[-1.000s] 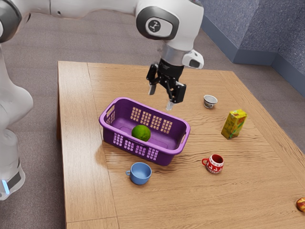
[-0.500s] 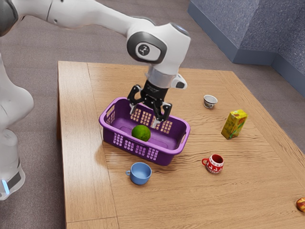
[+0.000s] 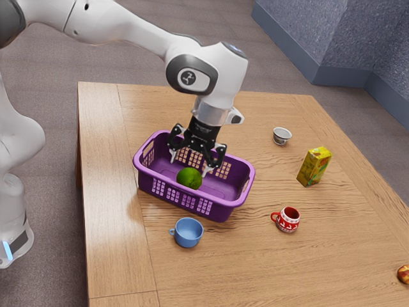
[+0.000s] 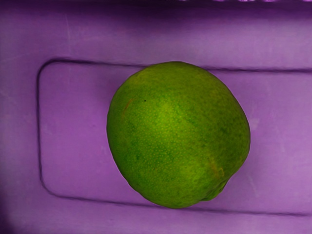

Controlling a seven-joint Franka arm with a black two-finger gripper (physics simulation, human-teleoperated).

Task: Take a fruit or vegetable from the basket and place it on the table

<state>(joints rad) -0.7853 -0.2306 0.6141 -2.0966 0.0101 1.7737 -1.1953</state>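
My gripper [image 3: 190, 165] points down into the purple basket [image 3: 231, 203] in the exterior view, its two fingers spread wide with nothing held. Just below it a round green fruit [image 3: 189, 179] rests on the basket's floor, near the middle. From my hand, the green fruit [image 4: 178, 134] lies under the wrist camera on the purple basket floor [image 4: 73, 131]. A gap seems to stand between the fruit and the fingertips, though contact is hard to judge.
A blue cup [image 3: 188, 233] stands close to the basket's near side. Toward the exterior view's right are a red patterned mug [image 3: 289, 220], a yellow carton [image 3: 314, 166], a small grey bowl [image 3: 281, 135] and a brown item [image 3: 403, 274] on the wooden table [image 3: 249, 268].
My hand has moved toward the exterior view's left and down, from beyond the basket's far rim to over the green fruit. The fruit and basket have not moved.
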